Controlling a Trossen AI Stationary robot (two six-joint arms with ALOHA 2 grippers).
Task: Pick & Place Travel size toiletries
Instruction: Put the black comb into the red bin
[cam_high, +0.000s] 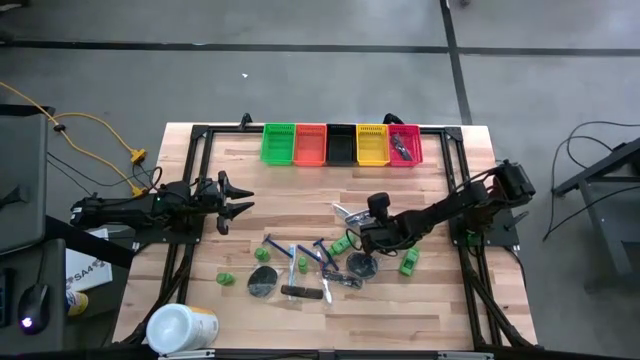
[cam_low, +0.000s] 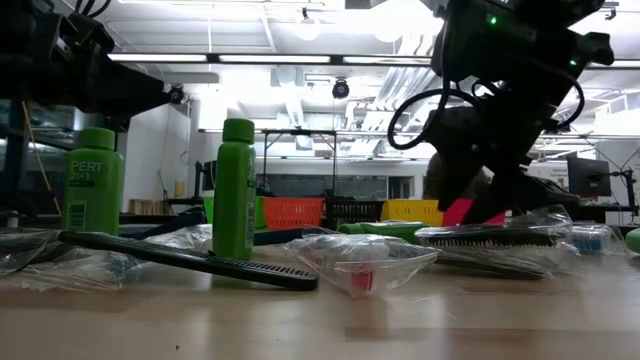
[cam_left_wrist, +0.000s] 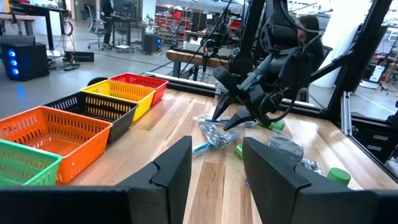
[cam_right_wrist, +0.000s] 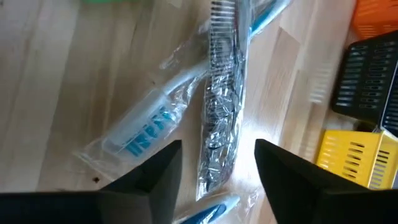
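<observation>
Right pincer (cam_right_wrist: 217, 165) is down low over the middle of the worktop (cam_high: 430, 300), fingers spread and pinching nothing. Right in front of it lies a bagged black comb (cam_right_wrist: 221, 118), with a white-blue toothbrush (cam_right_wrist: 149, 134) in its wrapper just beside that. The comb sits between the two fingers as the wrist camera sees it, but I can't tell if anything is touching.

The rest of the toiletries are scattered in the front half of the worktop: green bottles (cam_high: 409, 264), blue razors (cam_high: 322, 252), grey discs (cam_high: 263, 281).

Left pincer (cam_high: 238, 201) hangs over the left side, well apart from the pile, fingers spread and empty.

Bins (cam_high: 341, 144) line the far edge, and the pink one (cam_high: 405, 146) has something dark in it.
</observation>
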